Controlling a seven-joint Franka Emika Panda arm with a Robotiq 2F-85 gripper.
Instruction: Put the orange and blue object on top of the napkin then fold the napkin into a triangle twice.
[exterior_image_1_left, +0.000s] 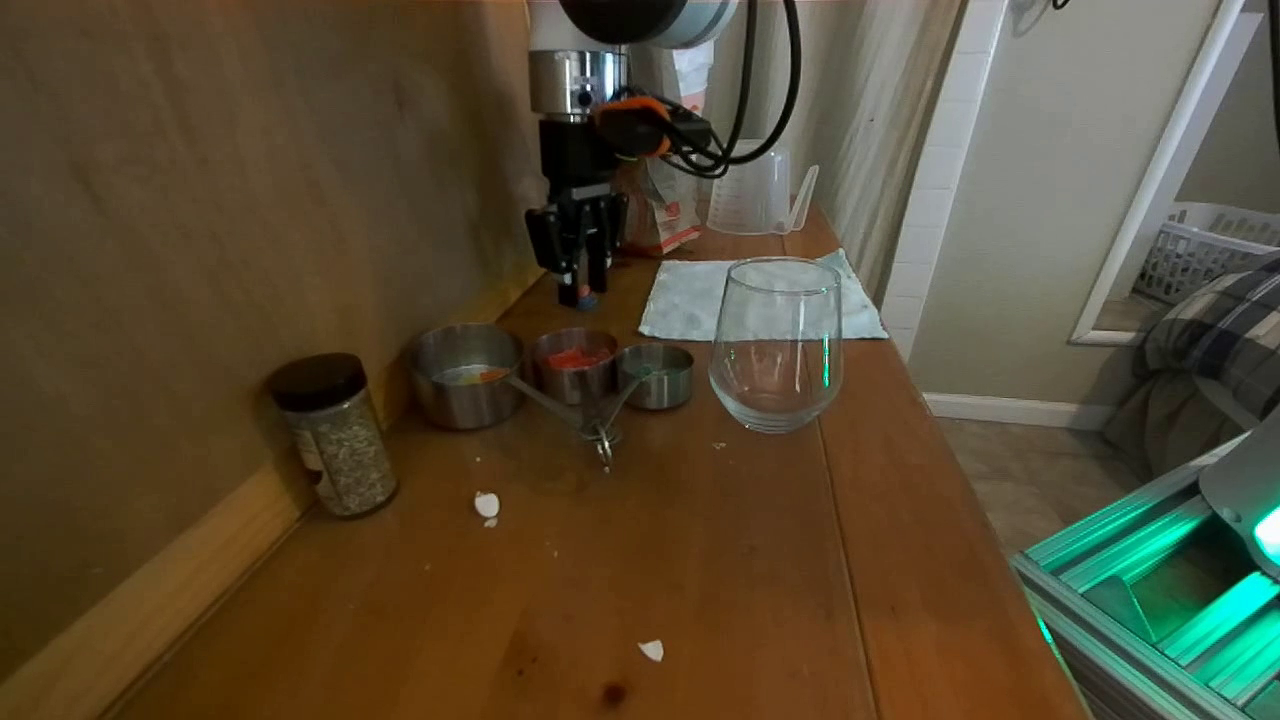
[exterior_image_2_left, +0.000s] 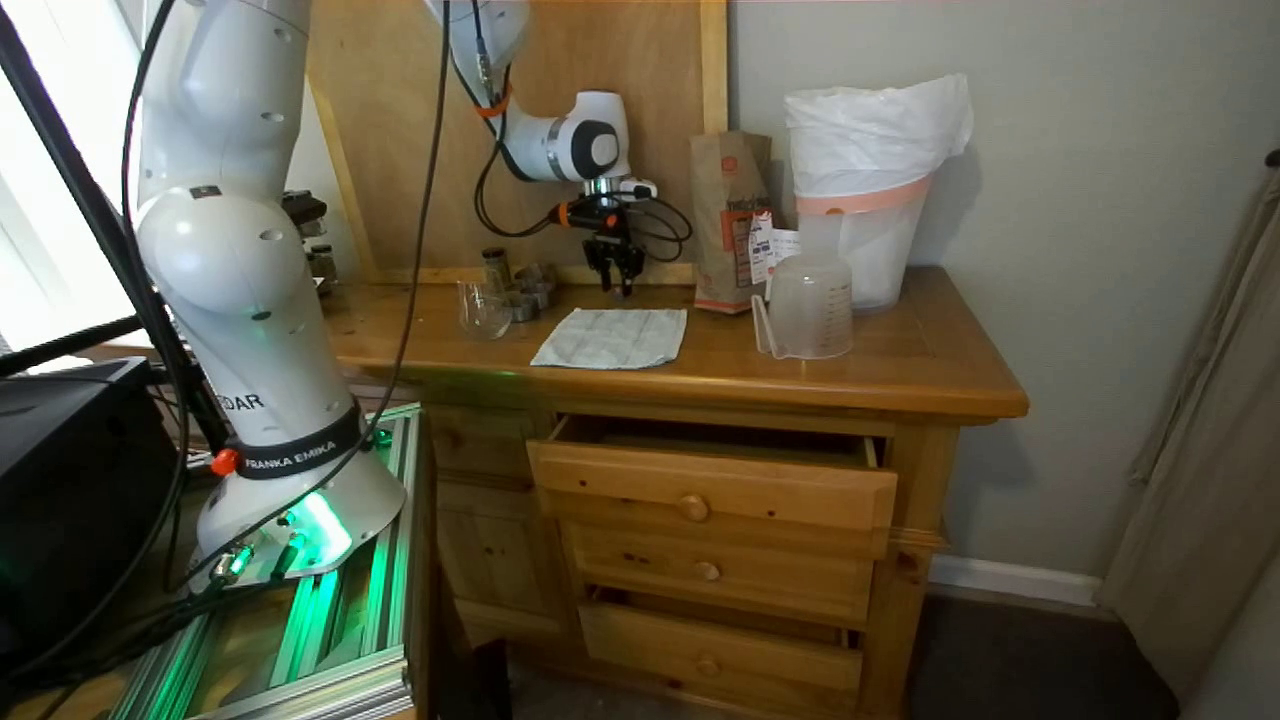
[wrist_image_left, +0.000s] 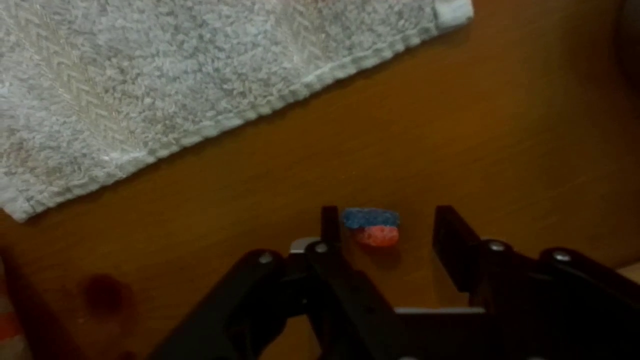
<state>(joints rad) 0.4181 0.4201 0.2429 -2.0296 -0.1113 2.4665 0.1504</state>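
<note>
One orange-and-blue object lay between the widely parted fingers of the pincer.
Near the worktop's back edge, its long axis pointed across the gap.

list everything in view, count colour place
napkin: 1, whitish, on desk
orange and blue object: 1, reddish and blue, between parted jaws
glass: 1, clear, near napkin
measuring cups: 3, silver, near glass
pieces: count unclear, reddish, in measuring cups
spice jar: 1, black-lidded, near measuring cups
scraps: several, white, on desk
paper bag: 1, brown, on desk
jug: 1, clear, near paper bag
bin: 1, whitish, near jug
basket: 1, white, background
arm: 1, white, beside desk
gripper: 1, black, above desk
</note>
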